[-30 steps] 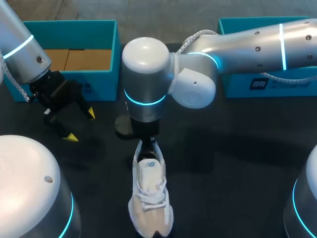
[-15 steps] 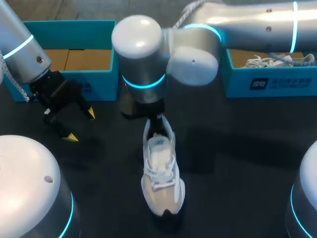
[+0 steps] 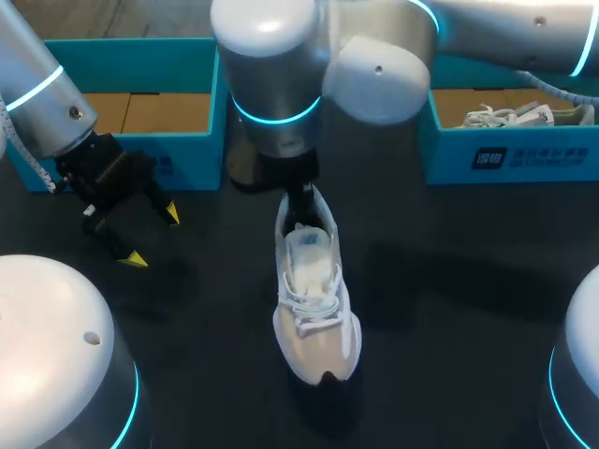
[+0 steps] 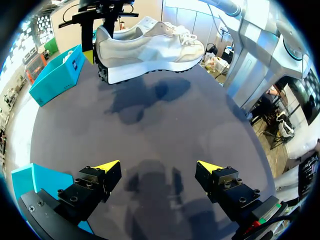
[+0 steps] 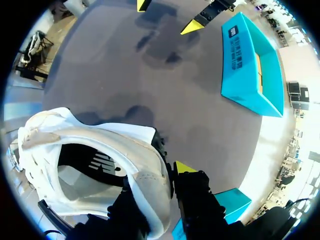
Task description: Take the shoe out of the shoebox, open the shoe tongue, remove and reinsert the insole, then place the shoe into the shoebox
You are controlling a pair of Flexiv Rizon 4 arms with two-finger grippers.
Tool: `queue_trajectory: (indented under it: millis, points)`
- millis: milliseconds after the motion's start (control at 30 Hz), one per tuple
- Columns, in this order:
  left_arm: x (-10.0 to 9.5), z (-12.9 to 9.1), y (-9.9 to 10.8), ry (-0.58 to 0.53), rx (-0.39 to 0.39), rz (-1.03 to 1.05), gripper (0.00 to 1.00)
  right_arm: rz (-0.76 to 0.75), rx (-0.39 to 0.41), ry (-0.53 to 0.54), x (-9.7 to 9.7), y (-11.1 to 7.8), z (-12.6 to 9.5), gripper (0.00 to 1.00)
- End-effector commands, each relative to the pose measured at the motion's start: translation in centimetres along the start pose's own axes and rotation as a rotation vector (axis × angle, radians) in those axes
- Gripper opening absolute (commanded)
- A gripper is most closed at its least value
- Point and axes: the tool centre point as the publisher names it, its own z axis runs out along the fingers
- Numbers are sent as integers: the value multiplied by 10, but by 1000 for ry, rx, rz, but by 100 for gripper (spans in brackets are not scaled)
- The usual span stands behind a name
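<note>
While the dark tabletop [image 3: 449, 309] bears a teal shoebox [image 3: 192, 159] at its far left corner and a second shoebox [image 3: 505, 154] at its far right, the white shoe [image 3: 314, 309] hangs above its middle, heel collar pinched by the right gripper [image 3: 298, 198]. The left gripper [image 4: 158, 166] is spread wide near the teal shoebox.

White shoe [image 3: 314, 299] aloft, outside shoebox [image 3: 131, 49]

A robotics lab: left arm [image 3: 42, 94] and right arm [image 3: 374, 75] hang over a dark table [image 3: 449, 309].
</note>
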Motion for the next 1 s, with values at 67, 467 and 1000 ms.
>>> queue_trajectory:
  millis: [67, 467, 1000]
  points:
    - [1, 0, 0, -2, -2, 0, 100, -1, -4, 0, 0, -2, -1, 0]
    - [-2, -15, 6, -2, -29, 132, 100, -37, 36, -48, -41, -56, -11, 0]
    - [-16, -36, 14, -63, -176, -64, 100, 15, 81, -76, -87, -144, -27, 0]
